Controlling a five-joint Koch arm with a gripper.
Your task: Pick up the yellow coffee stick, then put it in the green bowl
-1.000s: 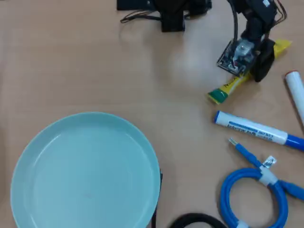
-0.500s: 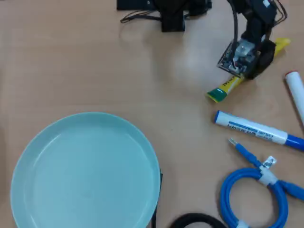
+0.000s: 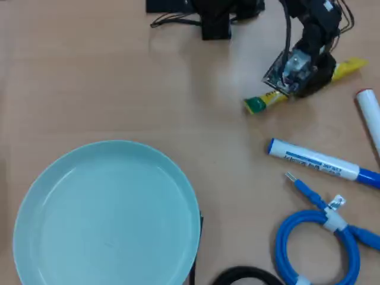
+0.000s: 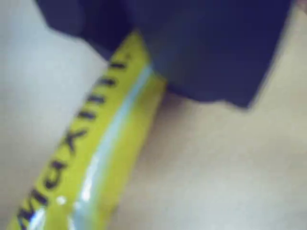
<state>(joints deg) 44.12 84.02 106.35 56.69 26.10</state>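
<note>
The yellow coffee stick lies slantwise on the wooden table at the upper right of the overhead view, its green end at the lower left and its yellow end poking out past the arm. My gripper sits over its middle and hides that part. In the wrist view the stick fills the lower left, and the dark jaws press on both its sides at the top, where my gripper closes on it. The green bowl is at the lower left, empty, far from the gripper.
A white-and-blue marker pen lies below the stick. A second white pen is at the right edge. A coiled blue cable is at the lower right and a black cable at the bottom edge. The arm's base and wires are at the top.
</note>
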